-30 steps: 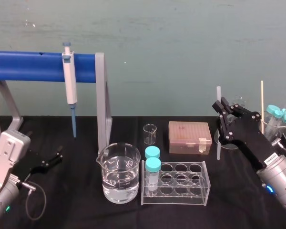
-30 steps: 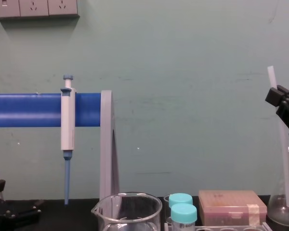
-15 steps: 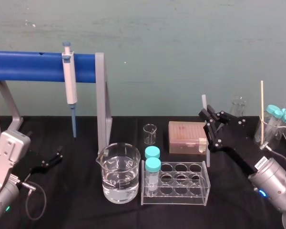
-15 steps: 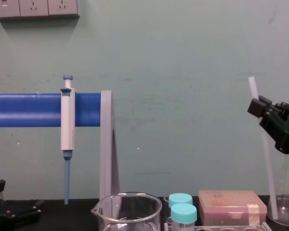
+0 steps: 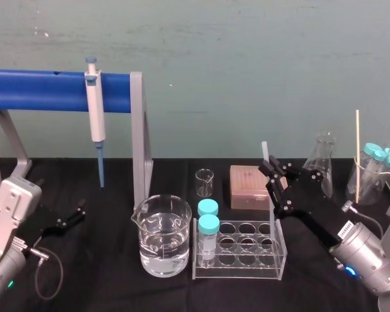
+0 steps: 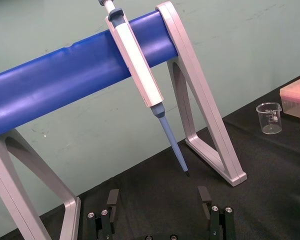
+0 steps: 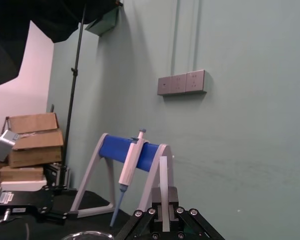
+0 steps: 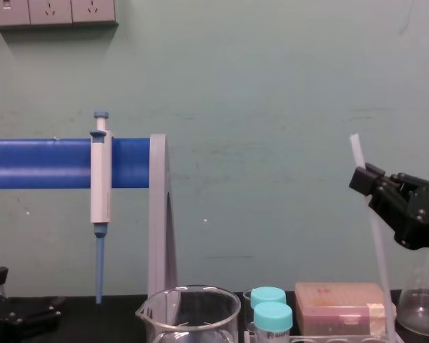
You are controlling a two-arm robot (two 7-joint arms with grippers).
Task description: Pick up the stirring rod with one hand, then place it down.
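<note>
- The right gripper (image 5: 271,170) has its jaws clenched on the stirring rod (image 8: 381,264) near the rod's top. The rod hangs almost upright, with its lower end by the right end of the test tube rack (image 5: 240,252), just in front of the pink tip box (image 5: 252,185).
- The step in hand looks like the set-down. First carry the rod clear of the rack and the conical flask (image 5: 322,162).
- Lower slowly until the tip meets bare counter (image 5: 104,286), then lay the rod flat and release it; let go upright, it would likely topple and roll.
- The left gripper (image 5: 70,216) rests at the counter's left, jaws spread and holding nothing.
</note>
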